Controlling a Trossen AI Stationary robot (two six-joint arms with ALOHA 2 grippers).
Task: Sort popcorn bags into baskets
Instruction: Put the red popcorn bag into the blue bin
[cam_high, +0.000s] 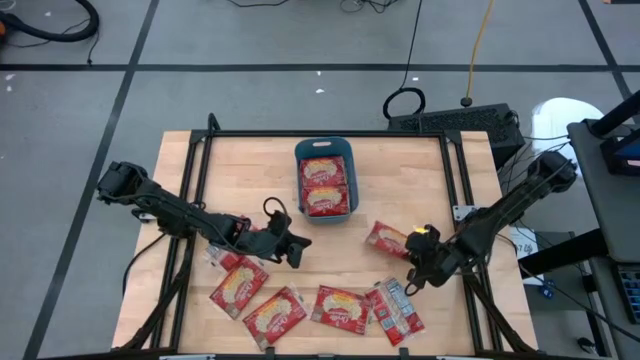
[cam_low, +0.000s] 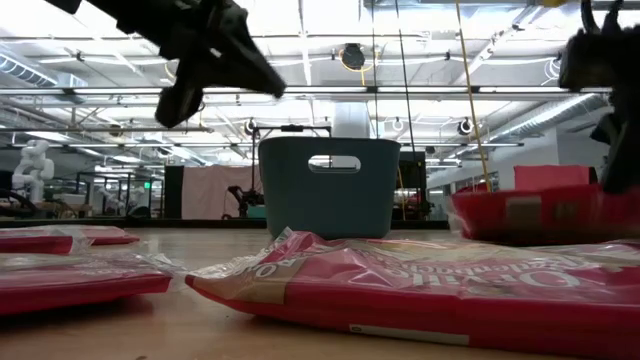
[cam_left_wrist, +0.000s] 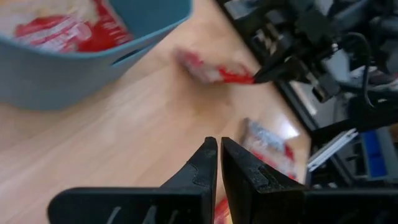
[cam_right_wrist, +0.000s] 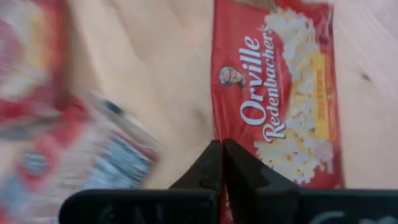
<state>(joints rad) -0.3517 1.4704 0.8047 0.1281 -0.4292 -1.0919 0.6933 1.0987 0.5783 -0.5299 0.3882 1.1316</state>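
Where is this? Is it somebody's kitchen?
Probably not a kitchen. It looks like a robot lab or workshop: a wooden table on a black frame, cables on a grey floor, and high ceiling lights over a big open room.

Grey floor (cam_high: 250, 40) with dark tape lines is surrounding the wooden tabletop (cam_high: 400, 190); ceiling strip lights (cam_low: 330, 95) are glowing overhead.

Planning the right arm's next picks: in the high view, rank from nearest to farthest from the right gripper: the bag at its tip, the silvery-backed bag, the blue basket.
From the right gripper:
1. Popcorn bag at its tip, just toward the table's middle.
2. Silvery-backed bag, at the near edge.
3. Blue basket, far middle.
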